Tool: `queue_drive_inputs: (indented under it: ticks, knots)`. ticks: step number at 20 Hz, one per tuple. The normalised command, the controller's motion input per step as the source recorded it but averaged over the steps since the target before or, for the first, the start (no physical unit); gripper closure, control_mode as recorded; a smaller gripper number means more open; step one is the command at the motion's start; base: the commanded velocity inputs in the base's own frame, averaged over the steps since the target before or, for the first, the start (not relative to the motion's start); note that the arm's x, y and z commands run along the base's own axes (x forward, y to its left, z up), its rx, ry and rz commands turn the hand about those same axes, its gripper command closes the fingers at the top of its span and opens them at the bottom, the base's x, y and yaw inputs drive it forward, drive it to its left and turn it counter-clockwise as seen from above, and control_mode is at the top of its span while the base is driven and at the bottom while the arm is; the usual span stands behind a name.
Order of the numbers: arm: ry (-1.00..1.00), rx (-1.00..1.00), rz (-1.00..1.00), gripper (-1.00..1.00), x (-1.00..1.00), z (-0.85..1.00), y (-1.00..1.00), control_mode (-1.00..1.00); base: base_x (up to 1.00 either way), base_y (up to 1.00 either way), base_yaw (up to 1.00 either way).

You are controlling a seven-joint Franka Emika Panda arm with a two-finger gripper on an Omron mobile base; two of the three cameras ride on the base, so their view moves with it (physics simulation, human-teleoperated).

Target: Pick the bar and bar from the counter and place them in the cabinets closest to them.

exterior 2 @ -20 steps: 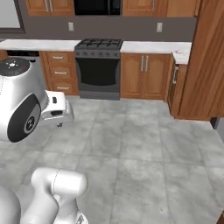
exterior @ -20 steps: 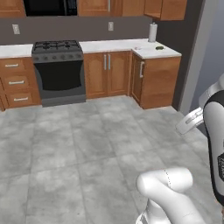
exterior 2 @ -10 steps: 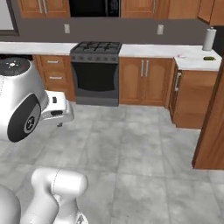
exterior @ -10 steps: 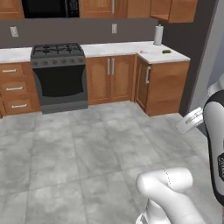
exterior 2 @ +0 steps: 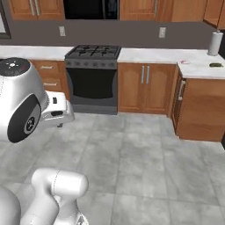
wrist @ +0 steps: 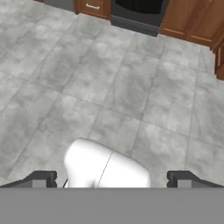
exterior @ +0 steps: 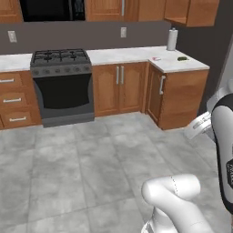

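- The counter [exterior: 132, 55] runs along the far wall before me, with the stove [exterior: 61, 82] set into it at left.
- At its right corner sit a bar [exterior: 155, 58], a pickle-like oval [exterior: 182, 58] and a paper towel roll [exterior: 172, 39].
- Wall cabinets [exterior: 191, 11] hang above that corner.

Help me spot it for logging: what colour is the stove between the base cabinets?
Dark grey, nearly black stove; clearest in the left base view.

Big bare floor [exterior: 91, 164] lies near; far off, the stove [exterior: 61, 82] and counter [exterior: 136, 54] block the way.
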Motion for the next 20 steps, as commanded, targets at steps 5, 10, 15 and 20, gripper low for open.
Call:
queue_drive_inputs:
  ticks: [5, 10, 15, 20]
  knots:
    - [0.00, 0.00, 0.00, -1.00, 0.00, 0.00, 0.00, 1.00, 0.80, 0.15, 0.00]
    - [0.00, 0.00, 0.00, -1.00, 0.00, 0.00, 0.00, 1.00, 0.85, 0.16, 0.00]
    - [0.00, 0.00, 0.00, -1.00, 0.00, 0.00, 0.00, 1.00, 0.86, 0.17, 0.00]
    - [0.00, 0.00, 0.00, -1.00, 0.00, 0.00, 0.00, 1.00, 0.86, 0.17, 0.00]
